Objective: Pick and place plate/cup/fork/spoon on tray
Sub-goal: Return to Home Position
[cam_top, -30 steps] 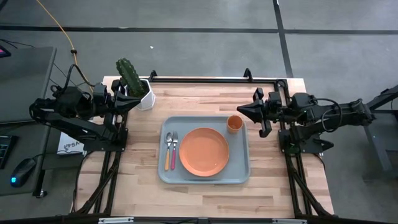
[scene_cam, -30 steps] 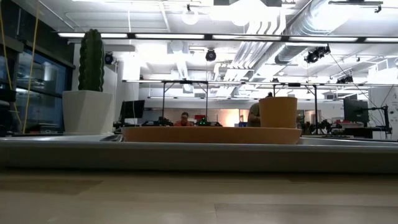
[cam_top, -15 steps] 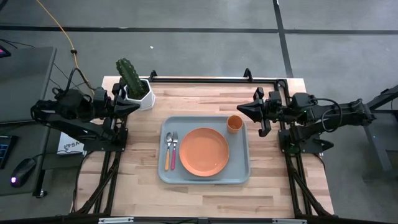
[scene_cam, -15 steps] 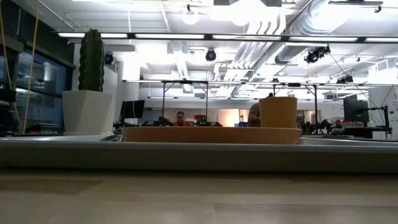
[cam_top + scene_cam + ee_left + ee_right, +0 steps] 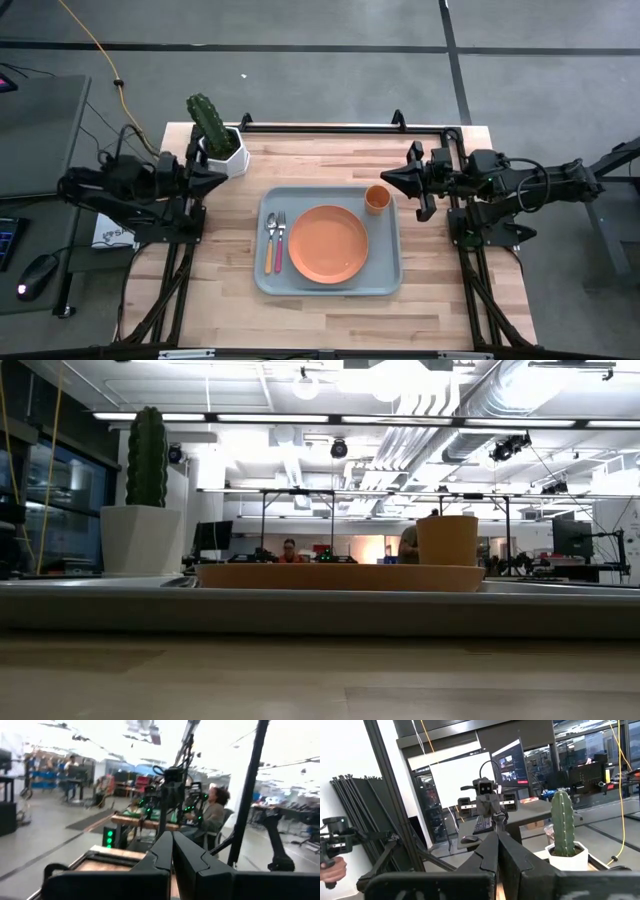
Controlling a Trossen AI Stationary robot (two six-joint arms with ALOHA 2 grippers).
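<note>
The pale blue-grey tray point(image 5: 390, 280) lies in the middle of the table. On it lie the orange plate point(image 5: 328, 243), the small orange cup point(image 5: 377, 199) standing upright at the tray's far right corner, the pink-handled fork point(image 5: 281, 243) and the yellow-orange-handled spoon point(image 5: 269, 245) side by side at the plate's left. In the low view the plate point(image 5: 340, 576) and cup point(image 5: 447, 540) show above the tray's rim point(image 5: 320, 610). My left gripper point(image 5: 222, 174) is shut and empty at the table's left edge, near the cactus pot. My right gripper point(image 5: 385, 179) is shut and empty at the right edge, just beyond the cup.
A white pot with a green cactus point(image 5: 215, 138) stands at the table's far left corner, close to my left gripper. Bare wood lies in front of the tray and to both sides. A person sits in the room beyond point(image 5: 214, 812).
My left arm has drawn down and a little toward the table's near edge, its gripper staying shut beside the cactus pot. My right arm and the tableware have kept still.
</note>
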